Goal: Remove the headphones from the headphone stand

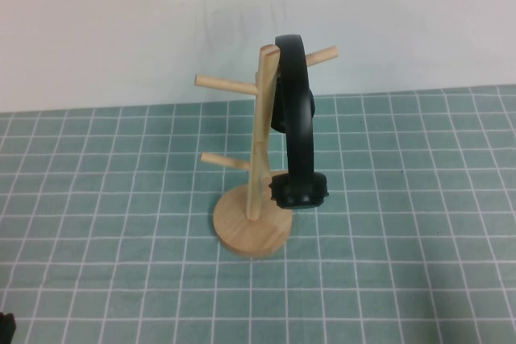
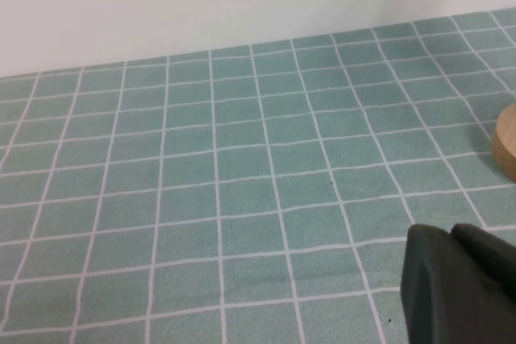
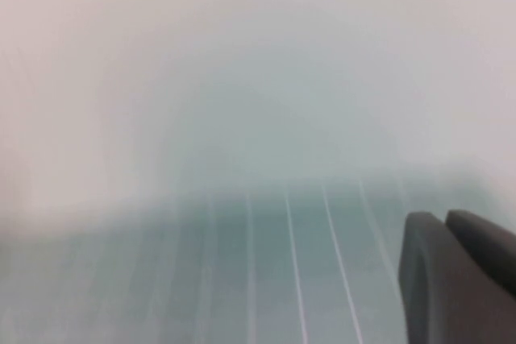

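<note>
The black headphones point(image 1: 295, 118) hang by their headband over an upper peg of the light wooden headphone stand point(image 1: 260, 138) in the middle of the table. One ear cup point(image 1: 301, 191) hangs low beside the post, just above the round base. My left gripper point(image 2: 450, 230) is shut and empty, low over the mat well to the left of the stand; the edge of the stand's base point(image 2: 506, 144) shows in the left wrist view. My right gripper point(image 3: 445, 215) is shut and empty over the mat. It is out of the high view, and neither headphones nor stand show in its wrist view.
A green mat with a white grid point(image 1: 121, 199) covers the table up to a white wall point(image 1: 121, 22) behind the stand. A dark bit of my left arm point(image 1: 5, 326) shows at the near left corner.
</note>
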Available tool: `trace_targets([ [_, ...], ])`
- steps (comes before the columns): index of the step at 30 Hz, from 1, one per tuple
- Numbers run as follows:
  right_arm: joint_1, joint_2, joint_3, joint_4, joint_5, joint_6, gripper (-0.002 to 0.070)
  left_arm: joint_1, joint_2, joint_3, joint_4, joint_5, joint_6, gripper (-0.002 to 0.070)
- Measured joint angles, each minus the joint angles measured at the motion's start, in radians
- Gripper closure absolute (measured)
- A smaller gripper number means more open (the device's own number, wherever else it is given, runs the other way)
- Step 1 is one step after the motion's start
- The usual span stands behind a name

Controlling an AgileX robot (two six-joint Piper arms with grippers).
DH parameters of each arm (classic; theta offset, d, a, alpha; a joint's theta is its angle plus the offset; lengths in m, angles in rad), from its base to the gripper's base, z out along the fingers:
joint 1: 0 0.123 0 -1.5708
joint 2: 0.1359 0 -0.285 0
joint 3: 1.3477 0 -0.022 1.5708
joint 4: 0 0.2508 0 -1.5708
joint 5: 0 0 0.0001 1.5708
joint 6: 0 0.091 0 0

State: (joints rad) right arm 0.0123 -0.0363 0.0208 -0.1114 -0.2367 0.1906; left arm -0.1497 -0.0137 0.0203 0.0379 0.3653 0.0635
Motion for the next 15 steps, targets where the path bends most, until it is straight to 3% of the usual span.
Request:
trace_targets([
  [4,0.000,0.000,0.000,0.002,-0.242,0.000,0.0682,0.000,0.000,0.000,0.000,0.000,0.000,0.0681],
  [10,0.000,0.000,0.000,0.004,-0.358,0.000,0.0682,0.000,0.000,0.000,0.000,0.000,0.000,0.0681],
  [15,0.000,0.000,-0.013,0.004,-0.634,0.053,0.0682,0.000,0.000,0.000,0.000,0.000,0.000,0.0681],
])
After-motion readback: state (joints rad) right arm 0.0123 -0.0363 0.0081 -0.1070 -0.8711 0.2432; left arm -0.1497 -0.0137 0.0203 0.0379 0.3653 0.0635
